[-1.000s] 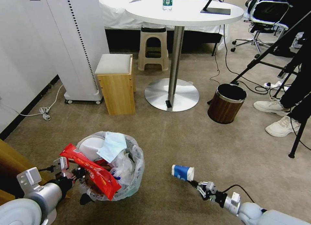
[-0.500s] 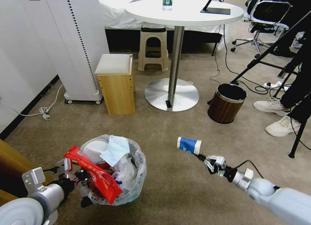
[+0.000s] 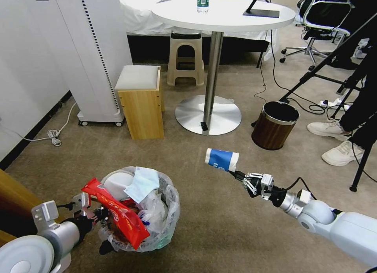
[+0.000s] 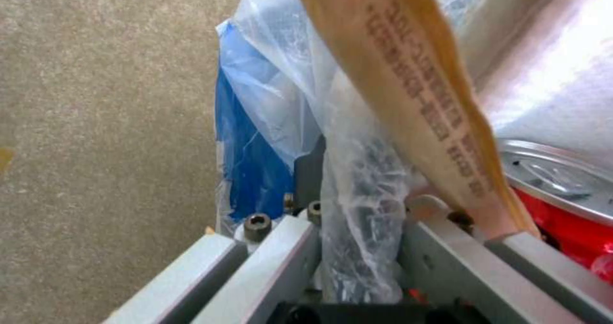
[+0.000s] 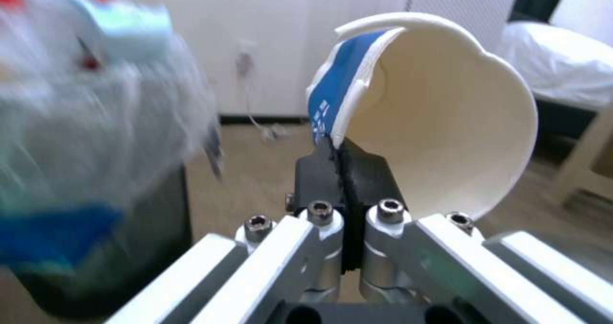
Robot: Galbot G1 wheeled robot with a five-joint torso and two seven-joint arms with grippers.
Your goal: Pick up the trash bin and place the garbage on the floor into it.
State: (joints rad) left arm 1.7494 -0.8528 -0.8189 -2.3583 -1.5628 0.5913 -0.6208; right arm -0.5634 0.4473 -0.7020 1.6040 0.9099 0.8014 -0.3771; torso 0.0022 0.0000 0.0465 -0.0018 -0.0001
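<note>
The trash bin [image 3: 157, 229], lined with a crinkled white bag, hangs at the lower left of the head view. My left gripper [image 3: 96, 218] is shut on its near rim; the left wrist view shows the bag-covered rim [image 4: 357, 209] pinched between the fingers. Garbage fills the bin: a red wrapper [image 3: 118, 218], a pale tissue [image 3: 142, 182], and a red can [image 4: 562, 218]. My right gripper [image 3: 235, 173] is shut on the rim of a blue paper cup [image 3: 220, 159] and holds it in the air to the right of the bin. The cup's white inside [image 5: 447, 118] faces the right wrist camera.
A brown wood-grain bin [image 3: 275, 125] stands on the carpet to the right. Behind are a round white table on a steel base [image 3: 208, 114], a wooden stool [image 3: 140, 102] and a white cabinet [image 3: 96, 57]. A person's shoes [image 3: 337, 141], tripod legs and cables lie at the right.
My right gripper has lifted the blue cup from near the floor, up and farther forward. The left gripper and the bin have shifted slightly.
</note>
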